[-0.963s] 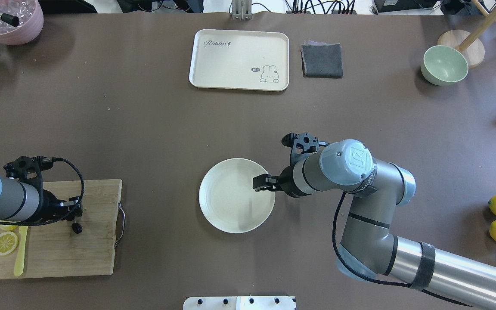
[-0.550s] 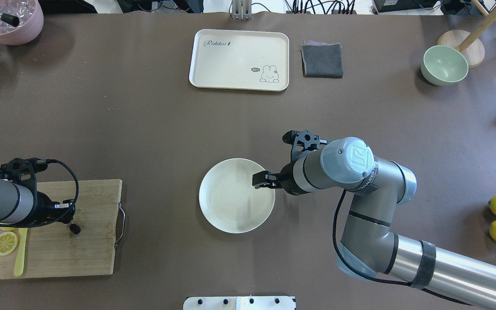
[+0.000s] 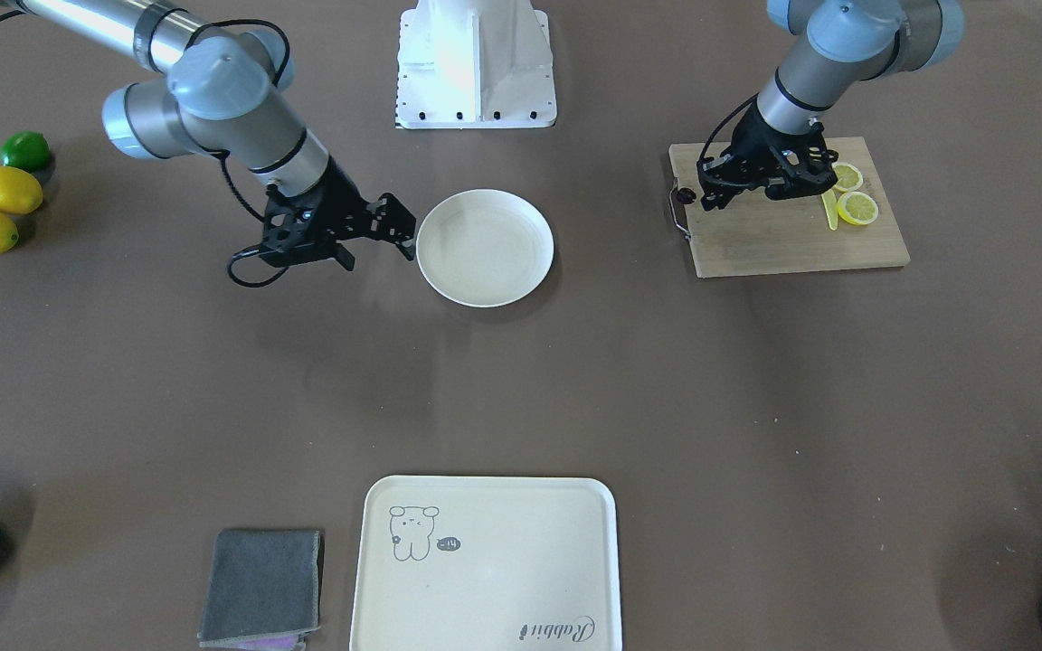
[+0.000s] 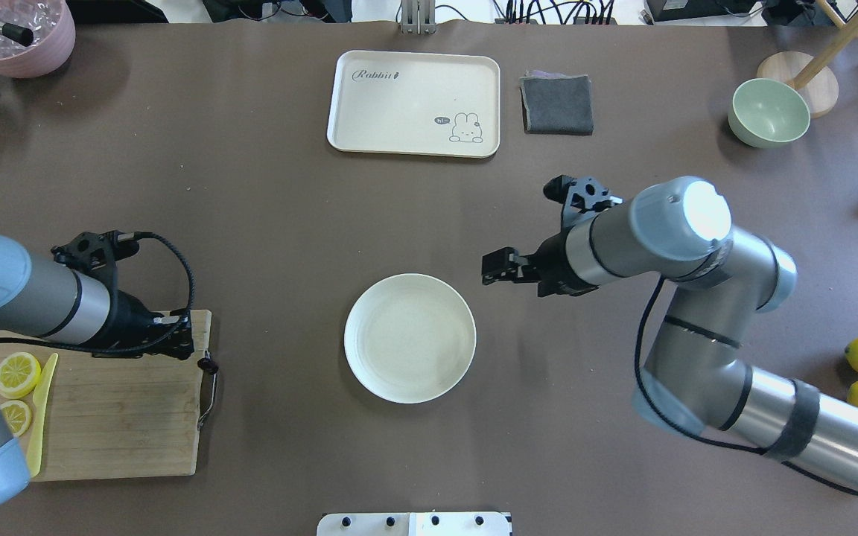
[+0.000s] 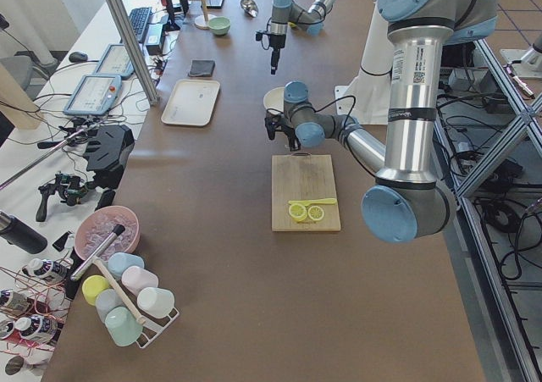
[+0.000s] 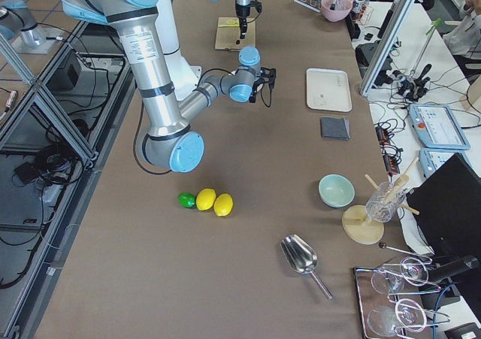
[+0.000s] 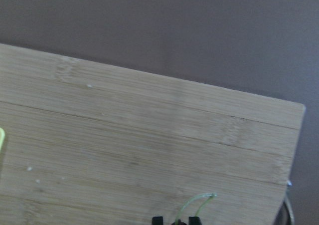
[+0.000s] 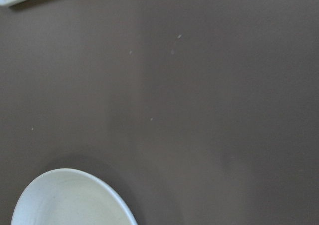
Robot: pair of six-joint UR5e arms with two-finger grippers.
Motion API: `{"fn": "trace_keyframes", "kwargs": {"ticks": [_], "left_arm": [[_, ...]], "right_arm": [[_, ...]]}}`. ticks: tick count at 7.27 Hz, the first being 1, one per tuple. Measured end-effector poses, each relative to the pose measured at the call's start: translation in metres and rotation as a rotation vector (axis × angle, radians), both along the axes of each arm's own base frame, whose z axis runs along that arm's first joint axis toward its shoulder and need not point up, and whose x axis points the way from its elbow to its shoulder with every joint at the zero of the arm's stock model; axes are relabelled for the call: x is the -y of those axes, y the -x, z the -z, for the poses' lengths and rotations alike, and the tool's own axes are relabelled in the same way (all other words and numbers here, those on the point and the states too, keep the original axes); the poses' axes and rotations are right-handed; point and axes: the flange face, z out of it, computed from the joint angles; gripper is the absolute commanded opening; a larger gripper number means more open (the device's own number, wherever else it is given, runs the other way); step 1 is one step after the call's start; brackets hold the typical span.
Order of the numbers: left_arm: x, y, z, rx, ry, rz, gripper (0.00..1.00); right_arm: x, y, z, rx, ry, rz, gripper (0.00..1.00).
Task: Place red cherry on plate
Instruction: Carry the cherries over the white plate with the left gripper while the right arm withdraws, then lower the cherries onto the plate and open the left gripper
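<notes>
1 red cherry (image 4: 209, 365) at the handle end of 1 cutting board (image 4: 116, 424), its green stems pinched between the closed fingers of the left gripper (image 4: 189, 347). 1 plate (image 4: 369, 372) at table centre, well apart from the cherry. Right gripper (image 4: 490, 269) near the plate's rim, not touching; finger spread: wide open. 2 lemon slices (image 4: 17, 374) on the board

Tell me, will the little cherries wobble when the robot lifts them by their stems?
Probably yes. The red cherry is joined to thin green stems pinched in the left gripper, so it likely dangles and swings. It looks tiny beside the lemon slices, so probably very light. Round, so it may roll once set on the plate.
</notes>
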Motion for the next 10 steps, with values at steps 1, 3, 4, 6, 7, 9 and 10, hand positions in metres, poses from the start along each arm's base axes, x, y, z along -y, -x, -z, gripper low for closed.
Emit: {"fn": "trace_keyframes", "kwargs": {"ticks": [1,3,4,6,7,9,10], "left_arm": [[0.015,-0.020,0.042,-0.020,0.026,0.020,0.00],[0.040,-0.087,0.108,-0.036,0.087,0.064,0.00],[0.042,-0.114,0.130,-0.041,0.092,0.079,0.00],[0.042,-0.151,0.151,-0.047,0.090,0.080,0.00],[0.037,-0.166,0.154,-0.055,0.081,0.071,0.00],[0.023,-0.186,0.161,-0.073,0.069,0.058,0.98],[0.021,-0.189,0.163,-0.081,0.061,0.060,0.98]], "right_arm": [[0.023,-0.054,-0.017,0.004,0.010,0.011,1.00],[0.051,-0.157,-0.061,0.009,-0.004,0.047,1.00],[0.050,-0.193,-0.086,-0.003,-0.017,0.055,1.00],[0.036,-0.247,-0.145,-0.063,-0.070,0.069,1.00],[0.026,-0.274,-0.174,-0.099,-0.110,0.081,1.00],[0.013,-0.305,-0.209,-0.147,-0.159,0.098,1.00],[0.010,-0.311,-0.216,-0.158,-0.164,0.100,1.00]]}}
